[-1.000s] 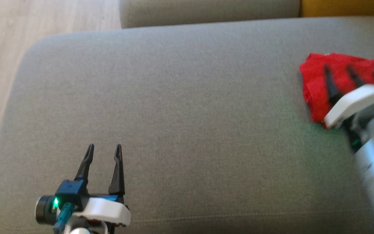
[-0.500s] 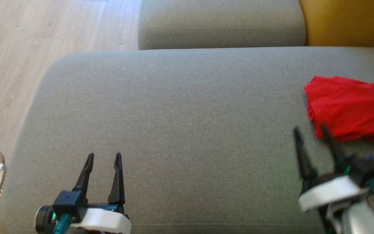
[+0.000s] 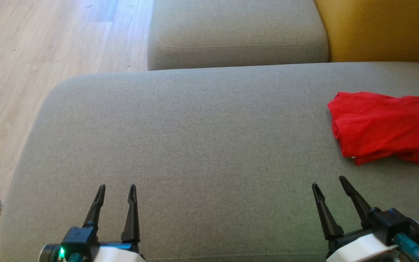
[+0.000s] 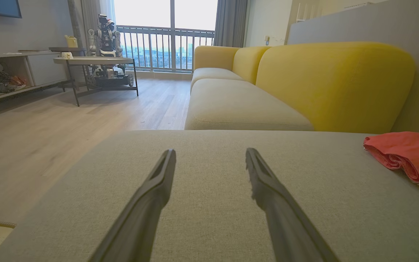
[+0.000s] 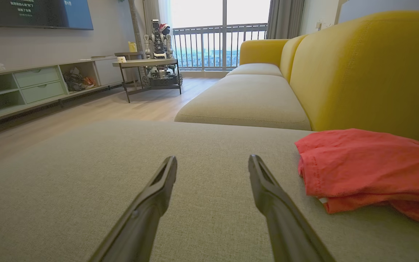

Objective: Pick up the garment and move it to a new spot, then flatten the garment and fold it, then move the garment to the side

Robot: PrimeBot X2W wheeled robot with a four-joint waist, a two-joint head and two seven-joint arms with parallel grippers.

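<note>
Grey woven cushion (image 3: 202, 138) — folded red garment (image 3: 384, 127)

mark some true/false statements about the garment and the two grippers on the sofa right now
1. The red garment lies as a folded bundle on the grey cushion. True.
2. The right gripper is shut on the garment. False: it is open and holds nothing, and its fingertips stop short of the garment with bare cushion between them.
3. The left gripper is open with nothing between its fingers. True.
4. The garment lies on the robot's left side of the cushion. False: it lies on the right side, ahead of the right gripper and far from the left gripper.
</note>
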